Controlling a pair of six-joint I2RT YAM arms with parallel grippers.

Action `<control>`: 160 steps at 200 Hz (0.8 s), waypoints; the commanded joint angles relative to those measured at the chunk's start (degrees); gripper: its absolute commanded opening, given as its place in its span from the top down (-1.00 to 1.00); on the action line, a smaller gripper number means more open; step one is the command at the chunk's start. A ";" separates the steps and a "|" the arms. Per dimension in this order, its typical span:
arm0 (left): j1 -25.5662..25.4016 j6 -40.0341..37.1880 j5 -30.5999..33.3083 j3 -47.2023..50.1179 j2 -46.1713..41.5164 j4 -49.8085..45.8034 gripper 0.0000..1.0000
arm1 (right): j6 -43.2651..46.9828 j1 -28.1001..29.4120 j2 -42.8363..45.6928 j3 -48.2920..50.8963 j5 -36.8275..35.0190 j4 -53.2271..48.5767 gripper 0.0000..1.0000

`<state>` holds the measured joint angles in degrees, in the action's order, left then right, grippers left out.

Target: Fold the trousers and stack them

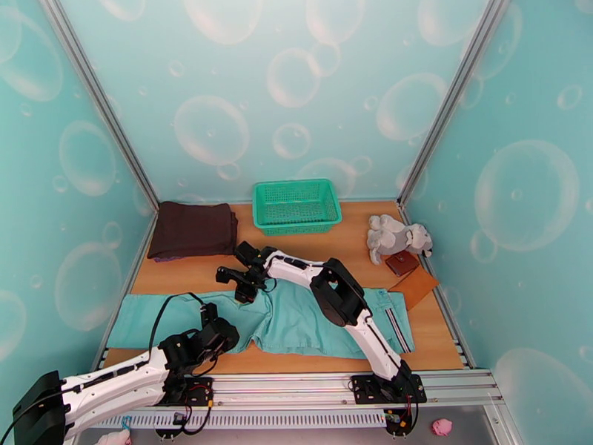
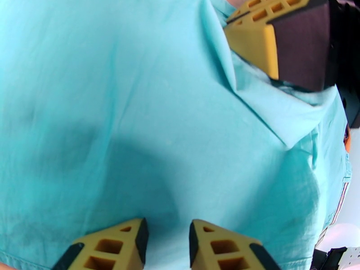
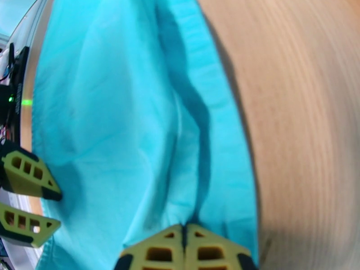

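The light teal trousers [image 1: 296,324] lie lengthwise across the near half of the wooden table [image 1: 348,242], striped waistband [image 1: 396,328] at the right and legs running left. My right gripper [image 1: 244,293] is at their far edge, shut on a pinched ridge of the cloth [image 3: 189,145], its fingertips [image 3: 155,250] pressed together in the right wrist view. My left gripper [image 1: 210,314] is over the near edge of the legs. Its yellow fingers [image 2: 112,246] stand apart over the flat cloth [image 2: 135,109], with nothing bunched between them. The right gripper's fingers [image 2: 261,41] show in the left wrist view.
A green basket [image 1: 296,205] stands at the back centre and a dark brown folded garment [image 1: 194,230] at the back left. A grey plush toy [image 1: 396,237], a small brown item [image 1: 402,262] and a tan sheet [image 1: 416,285] lie at the right. A metal rail [image 1: 296,380] borders the near edge.
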<state>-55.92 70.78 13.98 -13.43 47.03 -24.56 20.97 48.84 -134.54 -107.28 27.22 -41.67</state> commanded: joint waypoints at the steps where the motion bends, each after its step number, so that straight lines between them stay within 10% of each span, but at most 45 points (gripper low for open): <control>1: -0.94 1.11 -4.72 3.57 1.71 -7.53 0.34 | -3.40 -0.96 2.09 -1.79 -3.09 4.09 1.00; 72: -0.94 1.12 -4.67 3.67 1.27 -7.61 0.34 | -4.37 -1.05 5.15 0.69 -16.26 12.34 1.00; 103: -0.94 1.08 -4.63 3.59 1.25 -7.61 0.34 | -4.16 -1.00 9.05 4.62 -22.43 18.48 0.34; 160: -1.03 -2.19 -1.86 -0.77 -0.17 -7.83 0.32 | -17.05 -1.08 25.56 18.11 -25.93 27.20 0.06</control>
<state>-55.92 70.54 13.98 -13.58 47.03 -24.25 14.28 47.70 -117.34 -94.21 2.61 -20.23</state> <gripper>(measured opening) 0.336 0.468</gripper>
